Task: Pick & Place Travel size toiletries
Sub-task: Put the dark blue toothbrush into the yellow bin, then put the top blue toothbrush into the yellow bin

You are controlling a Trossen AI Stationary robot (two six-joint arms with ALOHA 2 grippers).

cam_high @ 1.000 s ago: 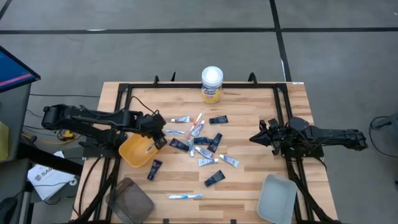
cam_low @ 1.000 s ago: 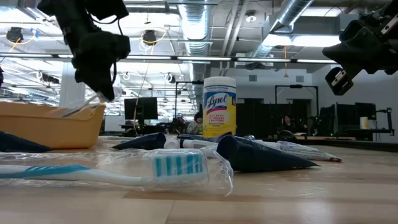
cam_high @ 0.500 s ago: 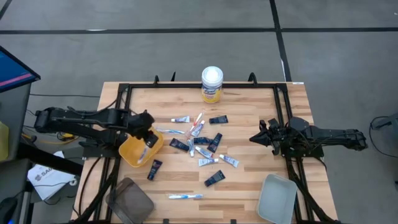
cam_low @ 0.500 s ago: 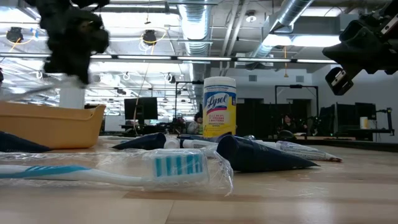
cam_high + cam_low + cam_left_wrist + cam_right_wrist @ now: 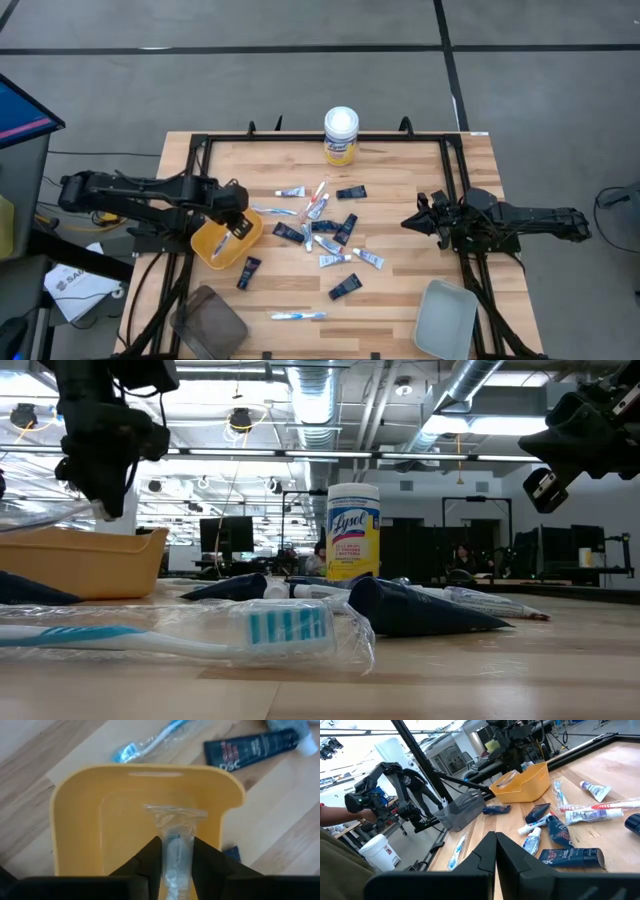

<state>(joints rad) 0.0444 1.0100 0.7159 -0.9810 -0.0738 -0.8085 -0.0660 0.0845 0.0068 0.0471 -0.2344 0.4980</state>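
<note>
Left gripper (image 5: 174, 851) over the yellow bin (image 5: 80, 840), fingers pinched on a wrapped toothbrush (image 5: 175, 827) hanging into it. Risk: crinkly wrapper may cling to a finger on release, or the long brush may catch the rim and tip out. Right gripper (image 5: 413, 223) parked at table's right edge, fingers together, empty.

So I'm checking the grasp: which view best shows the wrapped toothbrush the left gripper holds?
The left wrist view: the wrapped toothbrush sits between the fingers, over the yellow bin. High view shows a sliver; low view only wrapper.
</note>
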